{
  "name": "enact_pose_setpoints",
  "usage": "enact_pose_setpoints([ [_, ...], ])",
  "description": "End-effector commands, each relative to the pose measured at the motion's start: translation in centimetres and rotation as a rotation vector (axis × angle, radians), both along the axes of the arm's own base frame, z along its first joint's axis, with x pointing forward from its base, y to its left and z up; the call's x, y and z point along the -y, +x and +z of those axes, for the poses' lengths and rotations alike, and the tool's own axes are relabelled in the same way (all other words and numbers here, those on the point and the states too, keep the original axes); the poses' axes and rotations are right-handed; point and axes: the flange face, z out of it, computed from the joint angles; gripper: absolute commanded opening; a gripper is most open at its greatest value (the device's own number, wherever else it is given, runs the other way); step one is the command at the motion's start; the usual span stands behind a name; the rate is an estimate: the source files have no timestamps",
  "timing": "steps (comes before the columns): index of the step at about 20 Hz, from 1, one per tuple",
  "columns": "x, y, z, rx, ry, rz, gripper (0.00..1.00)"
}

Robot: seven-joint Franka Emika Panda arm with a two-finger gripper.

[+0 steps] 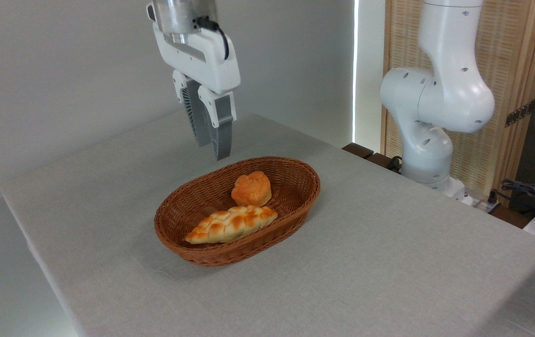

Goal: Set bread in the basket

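Glossy white Panda arm (436, 98) with rounded joint housings and small dark screw recesses, silver wrist flange, black cable looped at the white gripper (211, 147) body, grey ribbed fingers (223, 128).

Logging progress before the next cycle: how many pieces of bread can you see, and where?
2, both inside the basket. The round orange bun sits toward the back; the long braided loaf lies in front of it, along the near side. None on the table; nothing appears hidden.

My gripper (211, 140) hangs in the air, pointing down, its two grey fingers (223, 133) partly open and holding nothing. My white arm (436, 98) stands at right.
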Motion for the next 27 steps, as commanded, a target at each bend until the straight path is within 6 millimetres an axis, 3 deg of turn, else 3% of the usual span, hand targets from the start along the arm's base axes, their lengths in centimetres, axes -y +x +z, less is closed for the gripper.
enact_pose_setpoints([
  [1,-2.6,1.9,1.8,0.012,-0.023,0.032,1.0],
  [3,-3.6,2.7,2.6,-0.012,-0.027,0.044,1.0],
  [8,-4.0,3.0,2.7,-0.024,-0.018,0.004,1.0],
  [10,-5.9,3.2,2.8,-0.022,-0.023,0.036,1.0],
  [13,-7.2,3.3,3.3,-0.01,-0.023,0.047,1.0],
  [27,-6.5,3.4,2.4,-0.041,-0.021,0.039,1.0],
])
